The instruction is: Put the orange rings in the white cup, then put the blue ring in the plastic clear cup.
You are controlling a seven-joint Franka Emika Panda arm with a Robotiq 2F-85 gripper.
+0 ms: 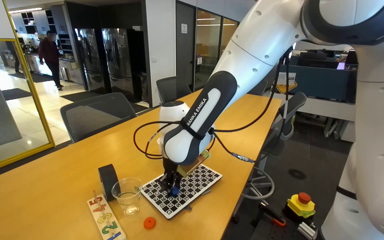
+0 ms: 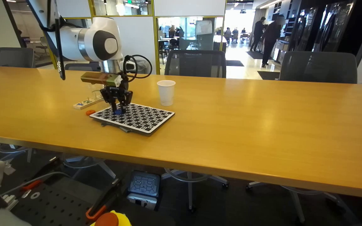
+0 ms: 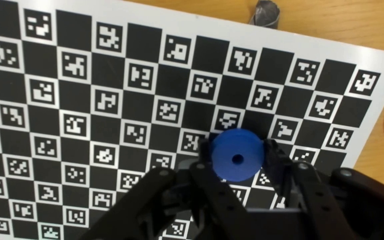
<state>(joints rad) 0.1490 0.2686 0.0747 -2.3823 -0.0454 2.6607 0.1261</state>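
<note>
The blue ring [image 3: 237,145] sits between both fingertips of my gripper [image 3: 237,150], which is shut on its sides, at or just over the checkered board; whether it touches the board I cannot tell. In both exterior views the gripper [image 1: 172,190] points down at that board. One orange ring [image 1: 149,223] lies on the table off the board's end and shows at the right edge of the wrist view. The plastic clear cup [image 1: 128,196] stands upright near that ring. Beyond the board, in an exterior view, the white cup [image 2: 166,93] stands upright; its inside is hidden.
A black-and-white checkered board [image 1: 198,181] lies under the gripper, with grey taped pieces at its edge. Close by the clear cup are a black upright block [image 1: 108,181] and a wooden number board [image 1: 106,218] with pegs. The table's edge [image 2: 156,158] runs past the checkered board.
</note>
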